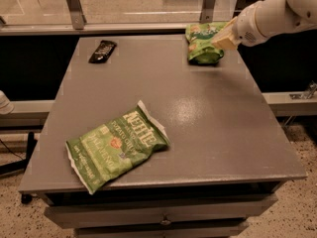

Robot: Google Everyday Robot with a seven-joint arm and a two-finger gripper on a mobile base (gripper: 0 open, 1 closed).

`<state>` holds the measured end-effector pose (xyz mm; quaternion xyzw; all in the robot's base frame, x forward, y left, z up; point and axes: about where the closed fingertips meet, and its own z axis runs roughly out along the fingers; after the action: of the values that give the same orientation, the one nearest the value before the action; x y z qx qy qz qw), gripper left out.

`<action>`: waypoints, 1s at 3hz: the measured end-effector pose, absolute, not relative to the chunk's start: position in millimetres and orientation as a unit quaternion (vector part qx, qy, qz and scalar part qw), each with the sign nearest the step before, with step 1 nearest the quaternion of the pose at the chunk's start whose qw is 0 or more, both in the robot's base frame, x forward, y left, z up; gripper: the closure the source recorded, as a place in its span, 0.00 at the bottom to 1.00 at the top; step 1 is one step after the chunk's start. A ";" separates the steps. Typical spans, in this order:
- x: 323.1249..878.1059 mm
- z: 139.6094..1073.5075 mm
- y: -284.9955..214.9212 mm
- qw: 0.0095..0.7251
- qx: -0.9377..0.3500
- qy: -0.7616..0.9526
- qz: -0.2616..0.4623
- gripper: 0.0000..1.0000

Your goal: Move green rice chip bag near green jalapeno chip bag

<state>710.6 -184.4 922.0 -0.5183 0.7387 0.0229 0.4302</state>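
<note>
The green rice chip bag (202,44) is a small puffy bright-green bag at the far right corner of the grey table (198,118). My gripper (221,38) reaches in from the upper right on a white arm and is above the bag's right side. The green jalapeno chip bag (116,148) is larger and flatter, with white KETTLE lettering. It lies near the table's front left edge, far from the rice chip bag.
A small black packet (102,51) lies at the table's far left. A metal rail with posts (74,6) runs behind the table. Drawers (163,217) sit under the front edge. The floor drops away on all sides.
</note>
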 end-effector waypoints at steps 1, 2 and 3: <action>723.0 919.9 -197.7 0.432 -0.517 0.738 0.011 0.13; 737.3 916.1 -207.4 0.438 -0.513 0.738 0.006 0.00; 749.3 911.7 -211.1 0.445 -0.509 0.737 0.005 0.00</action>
<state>749.3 -211.1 911.7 -0.5093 0.7369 0.0048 0.4445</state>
